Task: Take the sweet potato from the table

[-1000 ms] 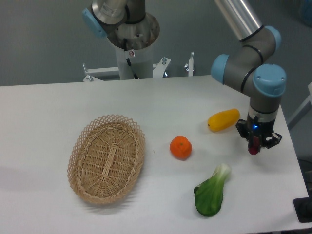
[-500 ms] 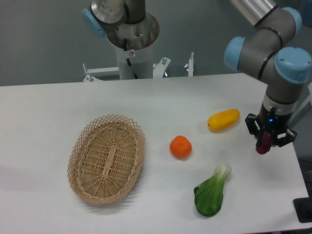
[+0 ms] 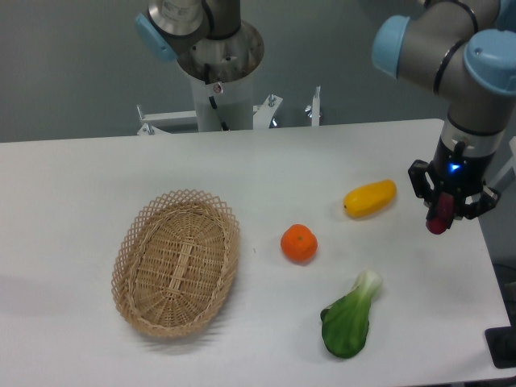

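My gripper (image 3: 441,219) hangs over the right side of the white table (image 3: 81,185), shut on the sweet potato (image 3: 439,218). The sweet potato is a small dark magenta tuber held upright between the fingers, and only its lower end shows. It is lifted clear of the tabletop, to the right of the yellow vegetable (image 3: 369,198).
A woven oval basket (image 3: 177,262) lies on the left half. A round orange fruit (image 3: 298,243) sits mid-table. A green bok choy (image 3: 350,318) lies near the front right. The table's right edge is close under the gripper.
The gripper has risen and drifted right with the sweet potato in it, away from the tabletop. The other items have not moved.
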